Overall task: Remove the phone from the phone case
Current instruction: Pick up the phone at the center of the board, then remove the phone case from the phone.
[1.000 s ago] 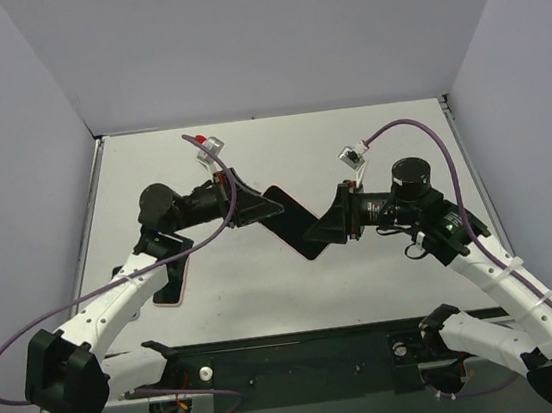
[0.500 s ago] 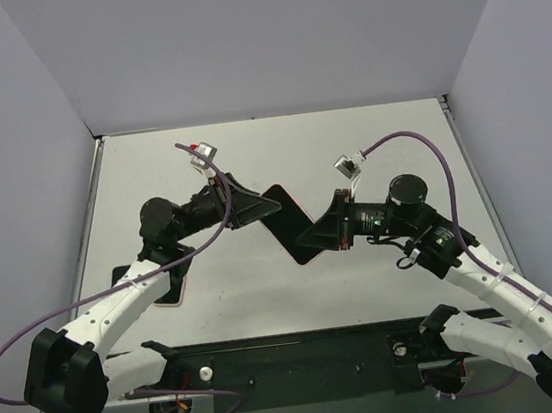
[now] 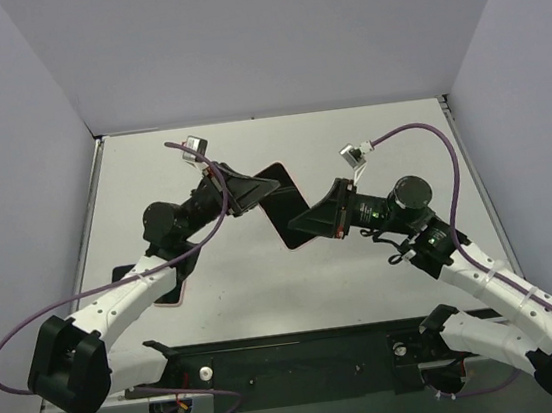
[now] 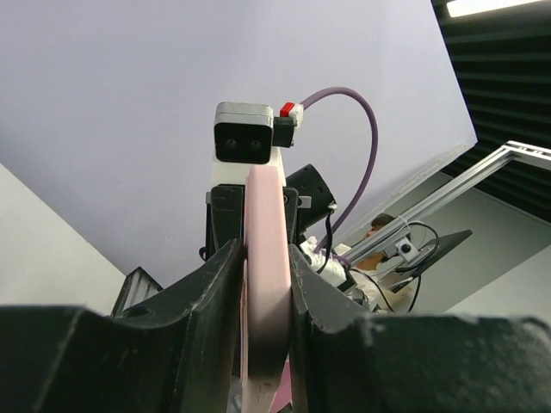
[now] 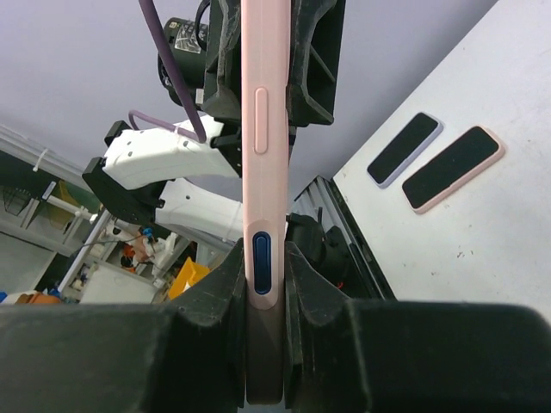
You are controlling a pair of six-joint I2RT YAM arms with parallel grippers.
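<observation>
A phone with a black face in a pink case (image 3: 283, 208) is held in the air above the table's middle, between both grippers. My left gripper (image 3: 262, 189) is shut on its far-left end. My right gripper (image 3: 304, 226) is shut on its near-right end. In the left wrist view the pink case edge (image 4: 265, 258) stands upright, clamped between my left gripper's (image 4: 265, 288) jaws. In the right wrist view the pink case edge (image 5: 263, 129), with a blue side button, sits clamped in my right gripper (image 5: 263, 267). The phone is seated in the case.
Two other phones lie on the white table at the left, partly under my left arm: a pink-cased one (image 3: 172, 283) (image 5: 453, 167) and a lavender-edged one (image 5: 404, 148). A black rail (image 3: 294, 355) runs along the near edge. Grey walls enclose the table.
Both grippers have carried the cased phone a little to the left and farther back, turning it more upright. My left grip has held, and my right gripper has closed on the phone.
</observation>
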